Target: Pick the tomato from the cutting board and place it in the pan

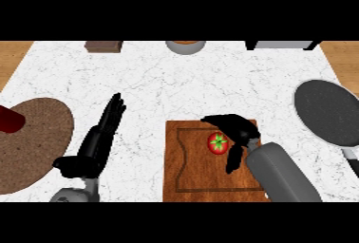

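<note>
You see the tomato [218, 143] on the board [189, 166], in the board's upper right part, with its green stalk facing up. Your right hand [238, 129] is open beside it, not yet on it. The fingers arch over the tomato's far side and down its right flank, and one digit hangs down to the right of it, so the hand is open rather than curled round the tomato. The tomato rests on the wood. The grey right forearm [280, 173] comes in from the lower right, across the board's right corner.

Your left hand [95, 147] lies on the tabletop [175, 85], left of the board and apart from it. Its fingers [112, 111] are straight and pressed together, pointing away from you, and they hold nothing.

The pan [326, 111] sits at the right edge, well apart from the board. It is dark inside with a pale rim, and its handle [353, 163] runs toward the lower right.

At the left lies a round woven mat [35, 147], with a dark red thing [8, 119] on its far left edge. Along the far edge you see a brown block [104, 45] and a round grey vessel [186, 47].
</note>
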`<state>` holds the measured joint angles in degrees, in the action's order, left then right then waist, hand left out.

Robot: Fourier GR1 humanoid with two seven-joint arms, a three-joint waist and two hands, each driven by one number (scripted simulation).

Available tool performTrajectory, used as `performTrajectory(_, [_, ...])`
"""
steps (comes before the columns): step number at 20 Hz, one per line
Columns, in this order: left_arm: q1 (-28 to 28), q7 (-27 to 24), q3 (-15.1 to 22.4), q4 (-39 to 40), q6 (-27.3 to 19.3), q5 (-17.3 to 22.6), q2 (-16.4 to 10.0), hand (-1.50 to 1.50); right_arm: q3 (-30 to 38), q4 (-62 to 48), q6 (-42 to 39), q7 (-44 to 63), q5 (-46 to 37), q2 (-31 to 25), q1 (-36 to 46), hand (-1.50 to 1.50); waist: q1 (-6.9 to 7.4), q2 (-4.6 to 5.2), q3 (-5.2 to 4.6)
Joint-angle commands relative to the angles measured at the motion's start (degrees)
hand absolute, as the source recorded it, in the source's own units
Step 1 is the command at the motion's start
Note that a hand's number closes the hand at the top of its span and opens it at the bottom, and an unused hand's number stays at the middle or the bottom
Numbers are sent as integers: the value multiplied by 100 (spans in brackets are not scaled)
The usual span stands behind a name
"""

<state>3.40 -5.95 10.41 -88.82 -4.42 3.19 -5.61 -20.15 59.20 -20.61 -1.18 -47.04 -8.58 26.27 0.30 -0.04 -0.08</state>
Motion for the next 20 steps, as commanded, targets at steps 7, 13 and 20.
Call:
performTrajectory(7, [221, -159, -228, 360, 109, -74, 99, 0, -196, -1014, 729, -1043, -882, 5, 206, 150, -3, 16, 8])
performTrajectory(13, [-521, -151, 108, -356, 34, -287, 207, 0, 221, -952, 1077, -1043, -1024, 61, 387, 150, 9, 6, 9])
performTrajectory(20, [-225, -17, -132, -166, 82, -143, 185, 0, 581, 332, 1876, -914, -931, -34, 46, 150, -67, -6, 9])
